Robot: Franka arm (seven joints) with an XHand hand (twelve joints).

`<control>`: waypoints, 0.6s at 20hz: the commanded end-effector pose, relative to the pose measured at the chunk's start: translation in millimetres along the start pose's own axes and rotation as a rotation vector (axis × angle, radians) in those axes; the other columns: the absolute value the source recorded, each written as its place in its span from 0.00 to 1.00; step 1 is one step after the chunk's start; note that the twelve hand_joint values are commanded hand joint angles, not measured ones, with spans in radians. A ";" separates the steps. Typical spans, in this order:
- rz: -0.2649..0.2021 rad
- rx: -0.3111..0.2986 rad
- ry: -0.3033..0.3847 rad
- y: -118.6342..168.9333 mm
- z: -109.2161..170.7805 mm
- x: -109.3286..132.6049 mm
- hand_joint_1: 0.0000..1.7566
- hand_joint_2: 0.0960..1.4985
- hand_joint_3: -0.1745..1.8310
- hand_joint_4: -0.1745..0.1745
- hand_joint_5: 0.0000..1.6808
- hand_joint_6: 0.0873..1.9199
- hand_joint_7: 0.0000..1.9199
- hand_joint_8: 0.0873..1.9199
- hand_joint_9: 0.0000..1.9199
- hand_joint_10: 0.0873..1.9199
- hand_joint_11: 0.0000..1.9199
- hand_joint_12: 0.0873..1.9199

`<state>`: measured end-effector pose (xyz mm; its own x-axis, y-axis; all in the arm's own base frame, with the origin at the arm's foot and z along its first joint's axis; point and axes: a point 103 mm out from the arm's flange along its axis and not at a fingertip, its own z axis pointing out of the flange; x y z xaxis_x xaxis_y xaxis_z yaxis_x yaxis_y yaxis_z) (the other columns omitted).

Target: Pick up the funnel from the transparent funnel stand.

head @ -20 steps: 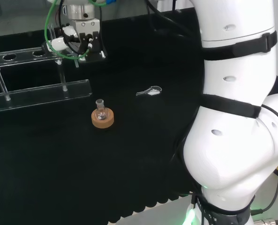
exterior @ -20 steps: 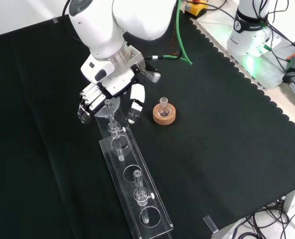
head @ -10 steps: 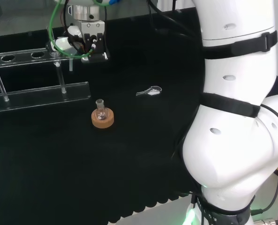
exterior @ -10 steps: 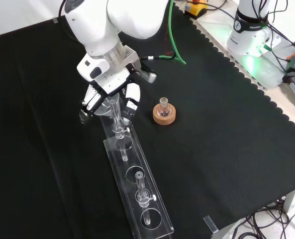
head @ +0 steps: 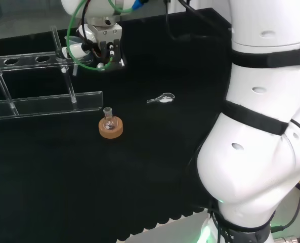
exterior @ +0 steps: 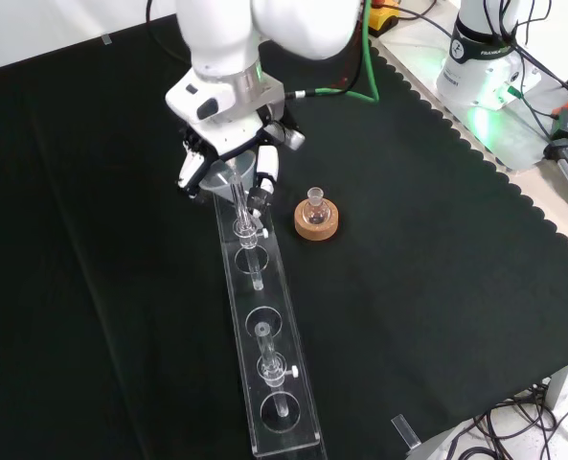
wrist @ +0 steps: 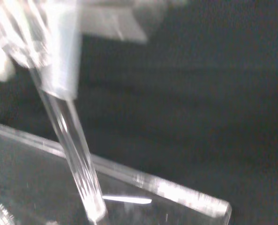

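The hand has its fingers curled round the clear funnel at the far end of the transparent funnel stand. In the head view the hand hovers at the right end of the stand's top rail, and the funnel's short stem hangs below it. The wrist view shows a glass tube slanting down to the stand's clear plate, under the funnel's blurred pale stem. The stem ends well above the plate.
A small glass flask sits on a cork ring just in front of the stand, to the hand's right in the front view. A small clear spoon-like piece lies farther right. The arm's big white links stand at the right.
The hand with the funnel has moved right in both views and a little up the front view. The stand's end by the hand has shifted the same way.
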<state>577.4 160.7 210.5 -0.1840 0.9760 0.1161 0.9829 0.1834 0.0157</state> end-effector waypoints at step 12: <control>-0.026 -0.254 -0.210 -31.5 -77.1 -28.9 0.25 0.68 0.32 0.00 0.39 1.00 0.58 0.96 0.83 0.70 0.95 0.60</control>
<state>566.9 130.4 256.5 -0.1871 0.9823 0.0032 0.9642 0.1831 0.1918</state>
